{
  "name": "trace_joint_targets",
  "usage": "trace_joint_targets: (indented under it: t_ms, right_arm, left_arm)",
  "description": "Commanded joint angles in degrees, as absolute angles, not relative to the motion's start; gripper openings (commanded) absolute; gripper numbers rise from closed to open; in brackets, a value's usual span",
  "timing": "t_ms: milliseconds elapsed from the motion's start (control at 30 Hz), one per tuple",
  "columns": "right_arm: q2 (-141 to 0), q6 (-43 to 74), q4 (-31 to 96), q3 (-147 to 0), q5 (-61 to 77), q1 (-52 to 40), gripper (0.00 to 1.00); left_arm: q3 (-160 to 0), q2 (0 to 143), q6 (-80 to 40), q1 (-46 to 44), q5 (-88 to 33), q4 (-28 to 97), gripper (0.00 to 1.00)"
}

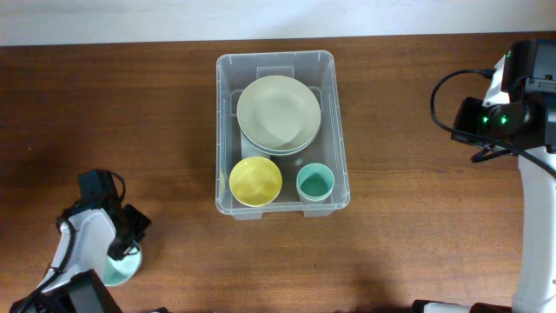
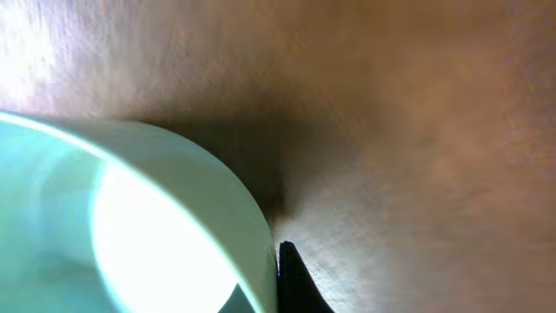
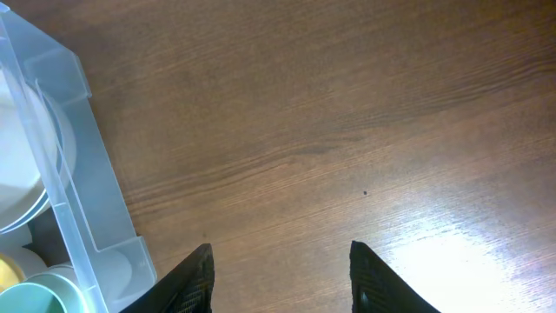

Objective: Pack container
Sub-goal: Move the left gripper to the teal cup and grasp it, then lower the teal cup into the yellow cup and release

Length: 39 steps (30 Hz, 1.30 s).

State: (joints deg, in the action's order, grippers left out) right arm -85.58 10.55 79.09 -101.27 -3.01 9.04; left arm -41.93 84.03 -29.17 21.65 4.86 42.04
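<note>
**L gripper shut at mint cup; container mid-table**

Brown wood-grain table [image 1: 417,243] all round, glossy, w/ bright glare patch in R wrist view. Beyond far edge in overhead: pale strip [image 1: 104,19].

Mid-table, toward far edge: container [image 1: 340,130], clear, upright, long sides running front-to-back. Inside, far half: stack of pale-green plates [image 1: 278,111]. Near-L corner: yellow bowl [image 1: 255,181]. Near-R corner: teal cup [image 1: 315,183], just beside bowl.

At near-L part of table, well apart from container: mint cup [image 1: 122,269], upright on wood. Right over it: L gripper [image 1: 126,245], closed tight. In L wrist view, one black finger [image 2: 295,285] against outside of cup wall, other finger hidden, so prob. pinching the wall.

Off to R, apart from container: R gripper [image 3: 280,261], part-open, nothing between fingers, only bare wood below. At L edge of that view: container's corner, w/ plates and teal cup showing through the plastic.
</note>
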Motion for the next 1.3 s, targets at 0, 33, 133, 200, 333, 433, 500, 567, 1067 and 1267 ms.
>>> trace_joint_targets:
  t_ms: [0,33,133,200,333,433,500,567,1067,1267]
  right_arm:
    - [-85.78,11.03,78.87,-101.14,-3.29,9.39,0.46]
    - [-85.84,11.03,78.87,-101.14,-3.29,9.39,0.46]
    - [-86.00,11.03,78.87,-101.14,-3.29,9.39,0.46]
    - [-86.11,11.03,78.87,-101.14,-3.29,9.39,0.46]
    - [-86.63,11.03,78.91,-101.14,-3.29,9.39,0.46]
    - [-87.24,11.03,78.91,-101.14,-3.27,9.39,0.46]
    - [-87.59,11.03,78.91,-101.14,-3.27,9.39,0.46]
    - [-88.01,11.03,78.91,-101.14,-3.27,9.39,0.46]
    - [-88.25,11.03,79.31,-101.14,-3.27,9.39,0.46]
    - [-88.25,11.03,79.31,-101.14,-3.27,9.39,0.46]
  left_arm:
    - [-49.17,83.90,-27.11,19.62,0.23,44.51,0.01]
    - [-52.82,83.35,-27.11,18.00,-0.78,46.59,0.01]
    - [-61.52,81.91,-27.11,12.38,-1.28,50.43,0.01]
    - [-68.88,81.08,-27.14,6.13,-1.26,52.45,0.01]
    - [-79.02,80.97,-27.22,-5.45,0.82,53.60,0.01]
    - [-84.25,80.99,-27.81,-16.58,6.55,52.23,0.01]
    - [-84.64,80.99,-27.81,-21.71,8.58,50.41,0.01]
    - [-84.64,81.71,-27.81,-26.89,9.08,49.32,0.01]
    - [-84.58,102.45,-27.79,-35.42,-2.26,53.06,0.05]
    - [-84.66,103.13,-27.73,-35.38,-2.59,55.11,0.62]
